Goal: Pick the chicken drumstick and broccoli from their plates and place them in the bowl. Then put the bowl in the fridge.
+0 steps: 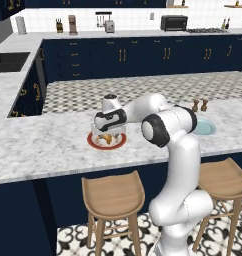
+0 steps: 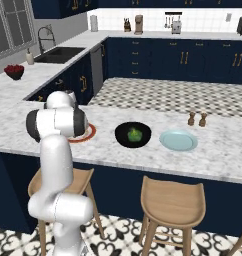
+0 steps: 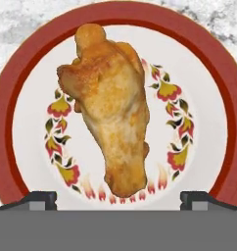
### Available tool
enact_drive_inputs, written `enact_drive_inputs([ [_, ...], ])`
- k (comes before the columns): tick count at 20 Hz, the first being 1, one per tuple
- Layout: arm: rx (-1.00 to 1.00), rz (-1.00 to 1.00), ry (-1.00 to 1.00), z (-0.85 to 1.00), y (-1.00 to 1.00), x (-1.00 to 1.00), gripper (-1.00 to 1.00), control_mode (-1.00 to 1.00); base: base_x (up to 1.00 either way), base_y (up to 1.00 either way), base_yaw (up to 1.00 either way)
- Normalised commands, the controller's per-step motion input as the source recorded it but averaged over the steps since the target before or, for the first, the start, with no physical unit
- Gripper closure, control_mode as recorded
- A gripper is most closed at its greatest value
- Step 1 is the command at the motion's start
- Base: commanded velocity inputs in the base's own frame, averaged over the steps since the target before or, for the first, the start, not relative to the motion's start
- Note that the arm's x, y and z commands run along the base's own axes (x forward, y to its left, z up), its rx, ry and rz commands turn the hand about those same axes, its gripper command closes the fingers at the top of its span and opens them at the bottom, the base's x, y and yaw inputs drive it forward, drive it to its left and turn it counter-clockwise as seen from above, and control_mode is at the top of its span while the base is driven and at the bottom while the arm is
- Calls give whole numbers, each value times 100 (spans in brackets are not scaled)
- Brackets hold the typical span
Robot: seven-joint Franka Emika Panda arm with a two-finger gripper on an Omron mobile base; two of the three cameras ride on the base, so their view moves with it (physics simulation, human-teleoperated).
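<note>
Golden-brown and lumpy, the chicken drumstick (image 3: pixel 108 117) lies in the middle of the red-rimmed plate (image 3: pixel 216 68), its knobby thick end toward 12 o'clock in the hand view and its narrow end toward 6 o'clock. A ring of painted flowers and leaves circles it on the white centre of the plate. The gripper (image 3: pixel 118 201) hangs right over the plate with its jaws spread wide and nothing between them; the two dark fingertips (image 3: pixel 41 200) stand at 7 and 5 o'clock in that view, one on each side of the drumstick's narrow end, and I cannot tell whether they touch the plate.

From the left base camera the hand is low above the same plate on the marble counter (image 1: pixel 38 150), with the drumstick just showing beneath it. From the right base camera, the black bowl (image 2: pixel 133 135) sits on the counter at 3 o'clock from the red-rimmed plate, and the broccoli (image 2: pixel 135 134) already lies inside it. The pale blue-green plate (image 2: pixel 178 140) sits bare just beyond the bowl at 3 o'clock. Two small brown shakers (image 2: pixel 197 119) stand at 12 o'clock from that plate. Wooden stools (image 2: pixel 173 202) stand below the counter's near edge.
</note>
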Motion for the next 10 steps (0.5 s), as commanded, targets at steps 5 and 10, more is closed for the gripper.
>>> enact_drive_inputs([
  [5,0,0,0,-19,0,28,-100,-100,0,0,0],
  [10,0,0,0,-25,0,11,-100,-100,0,0,0],
])
